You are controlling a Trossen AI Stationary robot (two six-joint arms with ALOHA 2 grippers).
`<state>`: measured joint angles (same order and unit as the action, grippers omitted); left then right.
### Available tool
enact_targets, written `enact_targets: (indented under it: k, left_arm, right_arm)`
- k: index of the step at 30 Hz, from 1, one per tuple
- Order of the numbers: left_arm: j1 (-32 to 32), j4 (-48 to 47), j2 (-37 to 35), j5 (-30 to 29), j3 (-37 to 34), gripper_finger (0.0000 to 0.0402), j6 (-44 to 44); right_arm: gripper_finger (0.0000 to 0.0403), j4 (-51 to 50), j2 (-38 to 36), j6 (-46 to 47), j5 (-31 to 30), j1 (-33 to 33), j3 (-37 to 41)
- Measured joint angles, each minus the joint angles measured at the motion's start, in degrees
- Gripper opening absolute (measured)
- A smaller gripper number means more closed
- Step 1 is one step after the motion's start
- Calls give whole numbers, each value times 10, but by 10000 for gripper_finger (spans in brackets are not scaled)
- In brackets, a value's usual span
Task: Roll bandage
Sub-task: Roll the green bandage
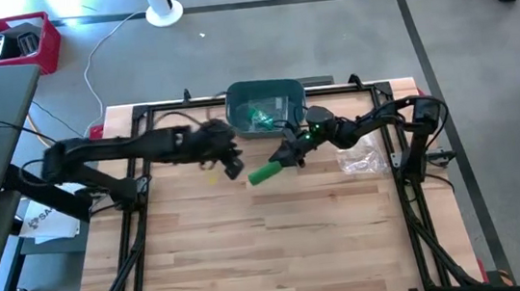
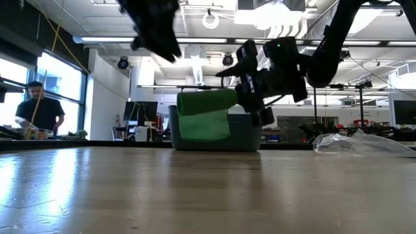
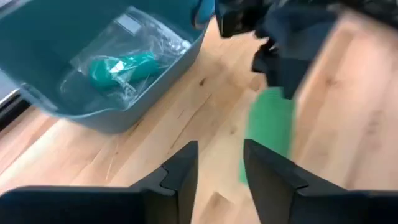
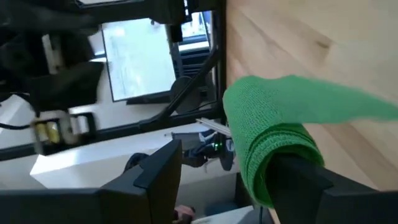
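A green bandage (image 1: 265, 173), partly rolled, hangs above the table in front of the teal bin (image 1: 265, 101). In the low view the bandage (image 2: 207, 102) shows as a level roll with a loose flap (image 2: 205, 127) drooping below it. My right gripper (image 1: 290, 155) comes from the right and carries the roll on one finger, jaws open. My left gripper (image 1: 234, 166) hovers just left of the roll, higher up, open and touching nothing. In the left wrist view the left gripper (image 3: 221, 158) points slanting down toward the bandage (image 3: 267, 134). My right gripper (image 4: 230, 155) has one finger (image 4: 298, 180) pushed into the roll's end (image 4: 273, 143), so the green layers wrap around it. The other finger (image 4: 161, 168) stands apart from the roll. The fingers come nearly level from the table's right side. The roll is lifted and the tail (image 4: 348, 106) trails away.
The teal bin (image 3: 74, 93) holds a clear bag with another green bandage (image 3: 121, 67). A crumpled clear plastic bag (image 1: 358, 159) lies right of my right gripper. The near half of the wooden table (image 1: 271, 251) is bare. A person (image 2: 39, 114) stands beyond the table.
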<state>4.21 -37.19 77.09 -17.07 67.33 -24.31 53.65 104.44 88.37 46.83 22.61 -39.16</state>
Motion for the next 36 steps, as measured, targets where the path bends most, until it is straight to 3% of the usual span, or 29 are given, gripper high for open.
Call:
enact_targets:
  k: [2,8,12,16,25,36]
  left_arm:
    - [7,29,39,15,0,139,17]
    - [24,130,125,159,0,218,54]
    - [25,161,152,166,0,261,55]
    - [24,173,175,172,0,275,55]
    - [20,155,201,162,0,252,51]
    - [20,61,196,152,0,133,37]
  right_arm:
    - [204,-7,0,-4,1,-2,-12]
    - [204,-8,0,-3,-8,3,-25]
    - [204,-15,0,-8,-12,3,-24]
    - [204,-16,0,-14,-12,3,-24]
    - [204,-7,-1,-14,-13,2,-24]
    - [204,-7,-1,-19,-12,2,-24]
